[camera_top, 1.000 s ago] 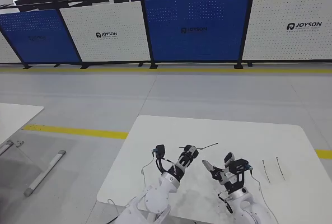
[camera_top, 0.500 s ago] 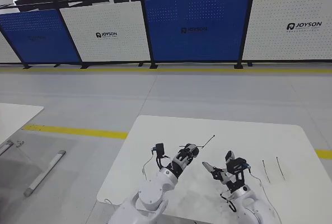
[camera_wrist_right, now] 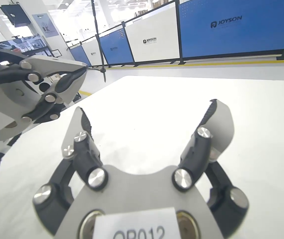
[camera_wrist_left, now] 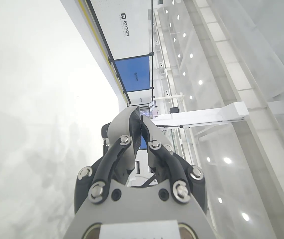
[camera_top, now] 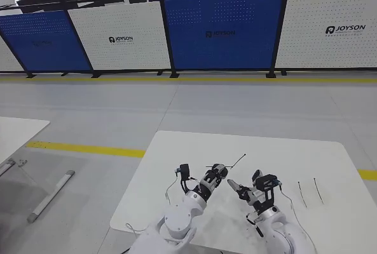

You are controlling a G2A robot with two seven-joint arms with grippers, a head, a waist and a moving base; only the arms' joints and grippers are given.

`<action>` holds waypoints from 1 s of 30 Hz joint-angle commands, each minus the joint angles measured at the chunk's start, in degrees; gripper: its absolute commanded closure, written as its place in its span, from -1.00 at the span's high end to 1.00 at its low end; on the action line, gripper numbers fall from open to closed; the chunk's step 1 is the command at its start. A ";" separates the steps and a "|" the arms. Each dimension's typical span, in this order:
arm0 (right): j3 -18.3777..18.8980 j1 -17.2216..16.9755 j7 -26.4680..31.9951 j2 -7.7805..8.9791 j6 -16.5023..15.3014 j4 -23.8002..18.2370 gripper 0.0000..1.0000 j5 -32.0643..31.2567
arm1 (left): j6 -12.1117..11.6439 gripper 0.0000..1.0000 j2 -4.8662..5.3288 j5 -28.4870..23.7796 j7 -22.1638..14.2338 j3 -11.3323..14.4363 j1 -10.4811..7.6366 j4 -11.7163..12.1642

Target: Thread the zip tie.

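My left gripper [camera_top: 219, 169] hangs above the middle of the white table [camera_top: 169, 171], shut on a thin black zip tie [camera_top: 238, 160] that sticks out toward the far right. In the right wrist view the left gripper [camera_wrist_right: 84, 68] pinches the zip tie [camera_wrist_right: 96, 30] near its head end, and the strap rises steeply. From the left wrist view its fingertips [camera_wrist_left: 140, 114] are pressed together. My right gripper [camera_top: 245, 181] is open just to the right of it, a short gap away, with nothing between its fingers [camera_wrist_right: 148, 106].
Two spare black zip ties [camera_top: 301, 193] [camera_top: 318, 189] lie on the table to the right of my right arm. The table's far half is bare white surface. Blue and white fence panels [camera_top: 223, 35] stand well beyond the table.
The zip tie in my left gripper has tilted from nearly level to pointing steeply toward the far right. My right gripper has shifted left, closer to the left gripper.
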 commanded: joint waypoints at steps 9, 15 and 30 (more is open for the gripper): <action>-0.95 1.14 0.78 -0.23 0.95 0.11 -0.14 -0.31 | -1.00 -1.00 -0.03 -0.39 -0.34 -0.09 0.43 -0.55; -1.96 2.46 2.12 -0.40 -1.81 1.16 -0.12 0.81 | -1.00 -1.00 -0.02 0.17 -0.53 0.09 0.66 -0.73; -1.73 2.20 1.42 -0.22 -2.33 -0.01 -0.28 0.93 | -0.67 -1.00 -0.22 1.14 -0.72 1.35 0.44 -0.20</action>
